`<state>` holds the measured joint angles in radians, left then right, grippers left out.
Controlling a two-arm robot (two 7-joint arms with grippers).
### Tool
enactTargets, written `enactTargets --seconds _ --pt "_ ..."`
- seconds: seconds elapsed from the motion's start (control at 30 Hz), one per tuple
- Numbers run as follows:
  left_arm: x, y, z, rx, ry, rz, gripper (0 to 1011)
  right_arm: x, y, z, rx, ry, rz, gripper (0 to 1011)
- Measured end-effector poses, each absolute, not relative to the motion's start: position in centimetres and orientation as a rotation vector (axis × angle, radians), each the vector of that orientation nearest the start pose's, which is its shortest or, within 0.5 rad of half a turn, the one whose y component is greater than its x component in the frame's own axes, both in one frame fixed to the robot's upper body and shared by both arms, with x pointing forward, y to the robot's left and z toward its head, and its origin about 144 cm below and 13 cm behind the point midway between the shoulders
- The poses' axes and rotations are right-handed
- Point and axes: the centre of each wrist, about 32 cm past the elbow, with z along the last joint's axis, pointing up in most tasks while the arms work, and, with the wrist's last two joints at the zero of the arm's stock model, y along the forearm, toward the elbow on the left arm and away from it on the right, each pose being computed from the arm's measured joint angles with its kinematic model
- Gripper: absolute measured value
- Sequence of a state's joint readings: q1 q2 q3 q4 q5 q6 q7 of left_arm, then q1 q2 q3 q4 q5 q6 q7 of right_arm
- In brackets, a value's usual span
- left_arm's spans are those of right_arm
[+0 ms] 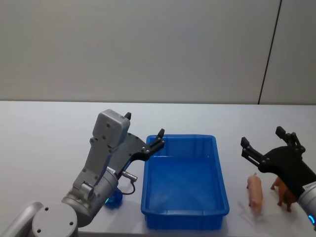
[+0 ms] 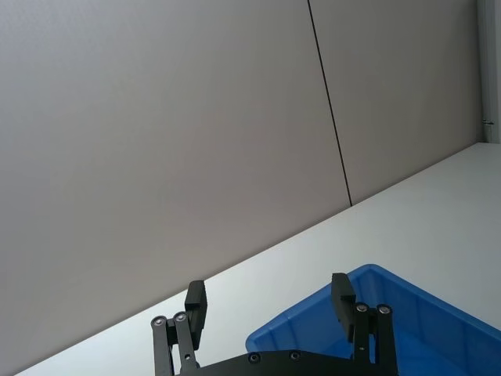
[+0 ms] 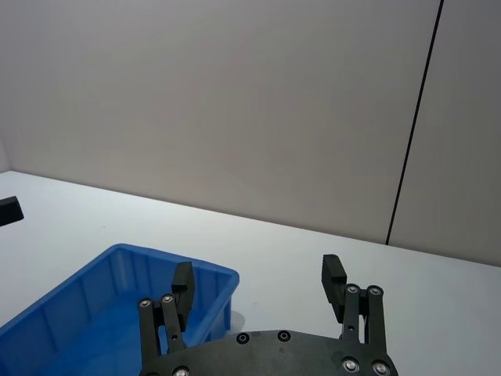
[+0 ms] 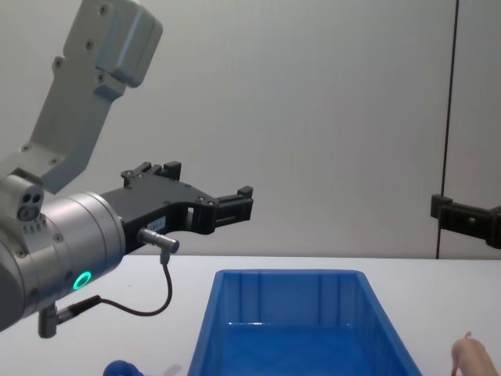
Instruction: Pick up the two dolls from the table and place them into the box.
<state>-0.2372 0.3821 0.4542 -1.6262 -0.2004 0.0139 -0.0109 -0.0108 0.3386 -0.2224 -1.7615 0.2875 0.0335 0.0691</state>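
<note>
Now I'm hovering the left gripper (image 1: 143, 125) and right gripper (image 1: 262, 137) flanking the box (image 1: 221, 168), both spread wide and empty, ready for the pink pig (image 1: 255, 192).

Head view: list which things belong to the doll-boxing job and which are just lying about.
Job: pink pig, brown animal, blue box, left gripper and right gripper, both open.
Lying about: blue toy left of the box, perhaps a spare doll.

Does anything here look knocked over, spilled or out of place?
Nothing stands out. The blue box sits flat and empty; the pink pig and brown animal rest beside it, with the open left gripper and right gripper raised above.
</note>
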Motion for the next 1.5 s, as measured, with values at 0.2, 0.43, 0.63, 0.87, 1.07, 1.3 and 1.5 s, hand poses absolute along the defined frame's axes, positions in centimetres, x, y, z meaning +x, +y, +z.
enactTargets --seconds 0.2,0.43,0.63,0.87,1.07,1.3,1.5 --pt "49.2 19.8 120.4 0.061 -0.268 1.124 1001 44.8 -24.7 118.9 0.016 -0.082 -1.236 1001" --pt "49.2 19.8 120.4 0.061 -0.268 1.124 1001 45.2 -26.1 118.8 -0.012 -0.083 -1.236 1001" --pt "49.2 19.8 120.4 0.061 -0.268 1.124 1002 45.3 -27.7 118.8 -0.063 -0.075 -1.225 1001" --pt "49.2 19.8 120.4 0.061 -0.268 1.124 1002 44.9 -29.2 118.7 -0.118 -0.062 -1.203 1001" --pt "49.2 19.8 120.4 0.061 -0.268 1.124 1001 44.4 -30.3 118.7 -0.165 -0.051 -1.186 1001" --pt "49.2 19.8 120.4 0.061 -0.268 1.124 1001 43.9 -31.2 118.5 -0.211 -0.044 -1.178 1001" --pt "49.2 19.8 120.4 0.061 -0.268 1.124 1001 43.6 -31.7 118.2 -0.251 -0.042 -1.176 1001"
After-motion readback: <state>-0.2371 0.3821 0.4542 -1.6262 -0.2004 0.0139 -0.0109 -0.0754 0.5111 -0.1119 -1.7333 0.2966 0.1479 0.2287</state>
